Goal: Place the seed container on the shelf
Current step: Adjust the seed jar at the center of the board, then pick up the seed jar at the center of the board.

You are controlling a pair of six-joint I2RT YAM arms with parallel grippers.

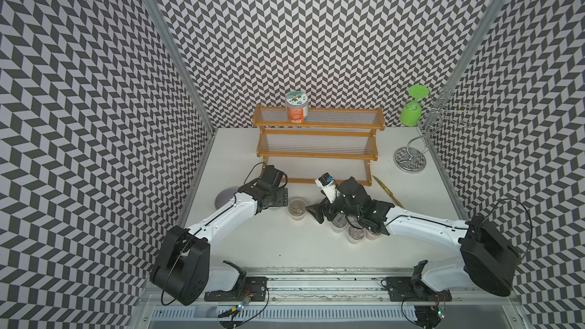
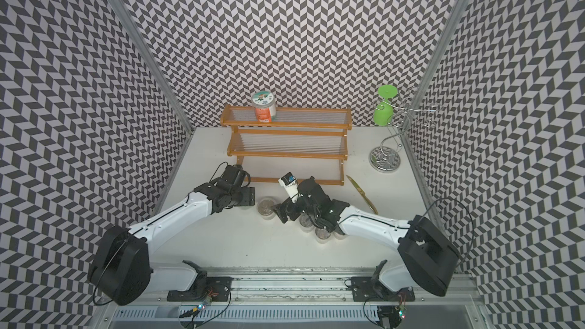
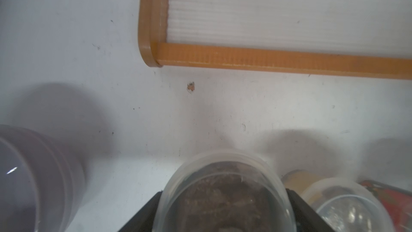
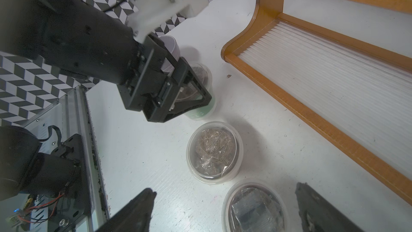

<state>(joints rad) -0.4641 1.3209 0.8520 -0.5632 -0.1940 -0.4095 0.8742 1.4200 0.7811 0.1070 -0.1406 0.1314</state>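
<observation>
Nearest the lens in both top views: the left elbow housing (image 1: 182, 264) and the right elbow housing (image 1: 487, 261), bulky and black, above the white table (image 1: 278, 242).

Farther in, the left gripper (image 4: 196, 83), open around the seed container (image 3: 223, 186). In the left wrist view, a finger (image 3: 147, 215) on each side, not closed on it. Stands upright on the table just in front of the shelf (image 1: 316, 155), not on any tier. From above, only a clear lid over dark contents. From the right wrist view alone, a pale green label on the wall.

Right gripper (image 4: 225, 188) spread wide, holding nothing, above a dark-filled jar (image 4: 254, 208), with a straw-filled jar (image 4: 214, 152) just beside.

Only in the top views: an orange-labelled jar (image 1: 296, 109) on the top tier, and a chrome wire stand (image 1: 410, 159) with a green glass (image 1: 411, 115) hanging foot-up.

Lilac cup (image 3: 33, 175) upright, half hidden under the left arm from above.
</observation>
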